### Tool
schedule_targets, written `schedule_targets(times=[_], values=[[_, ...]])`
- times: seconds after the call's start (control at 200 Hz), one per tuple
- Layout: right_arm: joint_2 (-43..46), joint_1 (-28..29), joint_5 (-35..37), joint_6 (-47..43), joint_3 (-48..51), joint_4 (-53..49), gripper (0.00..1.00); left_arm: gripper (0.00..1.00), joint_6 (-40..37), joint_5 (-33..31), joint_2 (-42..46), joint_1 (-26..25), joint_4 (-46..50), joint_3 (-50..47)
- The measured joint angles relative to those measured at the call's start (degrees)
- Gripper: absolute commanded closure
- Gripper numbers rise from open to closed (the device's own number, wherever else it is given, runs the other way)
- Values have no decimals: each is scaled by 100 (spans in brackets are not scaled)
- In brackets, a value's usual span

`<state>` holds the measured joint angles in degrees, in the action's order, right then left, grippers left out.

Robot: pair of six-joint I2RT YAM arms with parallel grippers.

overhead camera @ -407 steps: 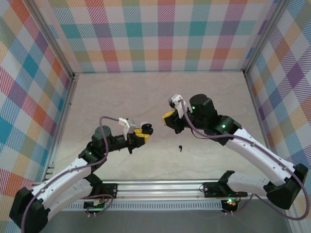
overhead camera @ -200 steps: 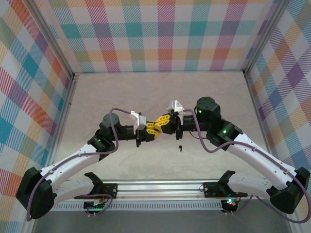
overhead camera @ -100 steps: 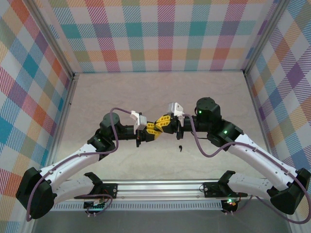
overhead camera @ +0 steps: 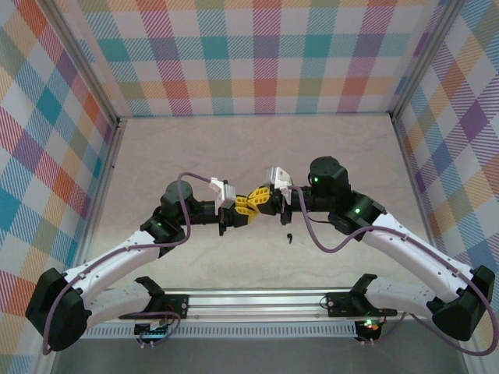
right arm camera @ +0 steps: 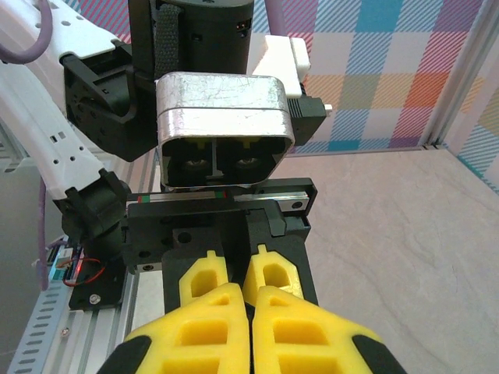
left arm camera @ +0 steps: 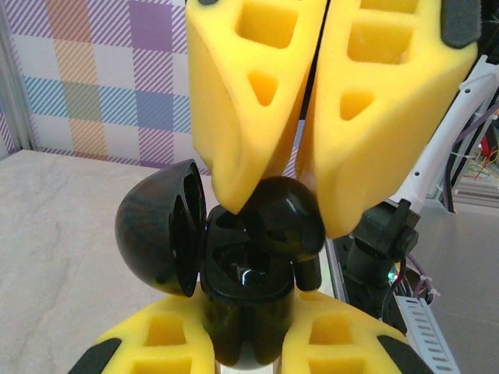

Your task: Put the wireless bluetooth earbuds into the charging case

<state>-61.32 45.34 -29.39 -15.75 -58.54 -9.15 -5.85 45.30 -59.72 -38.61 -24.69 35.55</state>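
Your black charging case (left arm camera: 242, 308) stands upright, pinched low on its body by the left gripper (left arm camera: 248, 347). Its domed lid (left arm camera: 156, 234) is swung open to the left, hollow side facing the case. Right at the mouth sits a glossy black earbud (left arm camera: 284, 218), clamped from above by the right gripper (left arm camera: 281, 214), rounded head up, short stem pointing down along the case's right rim. You can't tell whether it's seated. On the bench (overhead camera: 195, 156), a second black earbud (overhead camera: 289, 238) lies loose, tiny and curved, apart from the case.
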Motion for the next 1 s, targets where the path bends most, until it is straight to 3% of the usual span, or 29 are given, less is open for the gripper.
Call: schedule_targets(times=[1.0], values=[[-2,216,599,-321,-142,-192,93,100,96,-35,55,-33,87,0]])
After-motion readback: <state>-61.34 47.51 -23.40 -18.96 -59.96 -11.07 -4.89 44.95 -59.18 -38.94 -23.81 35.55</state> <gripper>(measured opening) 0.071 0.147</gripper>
